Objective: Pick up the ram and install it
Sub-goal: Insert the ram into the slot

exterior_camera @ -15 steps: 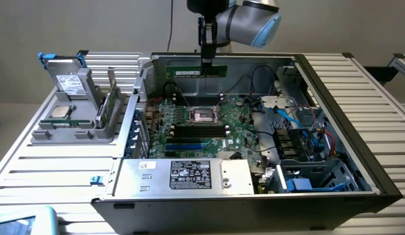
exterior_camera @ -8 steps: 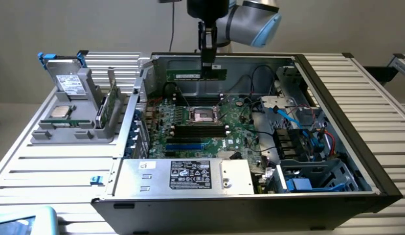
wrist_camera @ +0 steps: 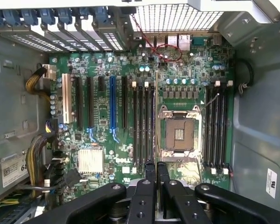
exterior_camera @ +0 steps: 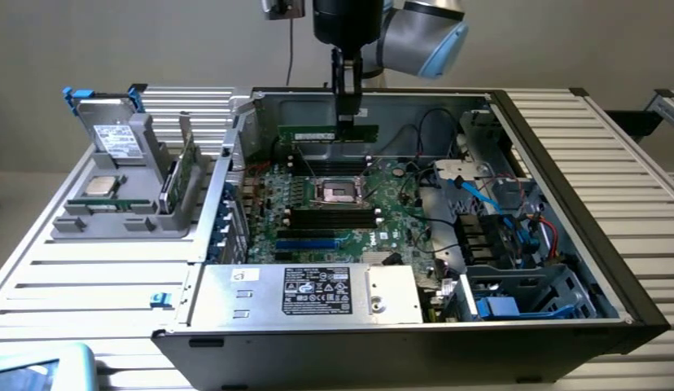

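The ram (exterior_camera: 318,132) is a long thin green stick hanging level above the open computer case, over the back part of the motherboard (exterior_camera: 408,204). My gripper (exterior_camera: 349,120) points straight down and is shut on the stick a little off its middle, towards the exterior view's right. In the wrist view the dark fingertips (wrist_camera: 150,169) stand close together, and my gripper (wrist_camera: 157,164) looks down on the board between the CPU socket (wrist_camera: 179,133) and a bank of black memory slots (wrist_camera: 142,126). A second bank of slots (wrist_camera: 215,126) lies on the socket's other side.
A grey fixture (exterior_camera: 120,191) on the exterior view's left holds a drive, a processor and an upright green card (exterior_camera: 185,175). The power supply (exterior_camera: 304,293) fills the case front. Cables and a drive cage (exterior_camera: 511,244) crowd the right side. Metal case walls (exterior_camera: 424,102) surround the board.
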Robot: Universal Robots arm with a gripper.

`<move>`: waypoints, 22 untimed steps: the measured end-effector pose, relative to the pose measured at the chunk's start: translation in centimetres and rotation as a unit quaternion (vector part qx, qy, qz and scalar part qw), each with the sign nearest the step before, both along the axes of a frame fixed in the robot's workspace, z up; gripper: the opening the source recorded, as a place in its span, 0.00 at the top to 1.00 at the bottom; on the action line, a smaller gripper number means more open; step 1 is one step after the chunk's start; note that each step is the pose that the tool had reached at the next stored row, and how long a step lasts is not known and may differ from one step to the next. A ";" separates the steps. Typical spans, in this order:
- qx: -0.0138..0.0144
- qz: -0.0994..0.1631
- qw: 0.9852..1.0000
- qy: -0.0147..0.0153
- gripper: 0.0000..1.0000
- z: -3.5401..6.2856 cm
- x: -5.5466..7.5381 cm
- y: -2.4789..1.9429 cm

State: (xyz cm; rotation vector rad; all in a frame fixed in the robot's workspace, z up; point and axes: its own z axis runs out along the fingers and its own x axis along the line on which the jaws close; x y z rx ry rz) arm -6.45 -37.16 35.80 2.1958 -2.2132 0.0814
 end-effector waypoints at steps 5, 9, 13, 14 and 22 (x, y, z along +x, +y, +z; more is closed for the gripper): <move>-0.001 0.000 1.000 0.002 0.87 -0.47 0.3 -0.45; -0.002 0.000 1.000 0.003 0.87 -0.83 0.4 -0.76; -0.003 0.000 1.000 0.004 0.87 -0.96 0.4 -0.83; -0.003 0.000 1.000 0.004 0.87 -1.10 0.4 -0.86; -0.003 0.000 1.000 0.004 0.87 -2.52 0.6 -1.21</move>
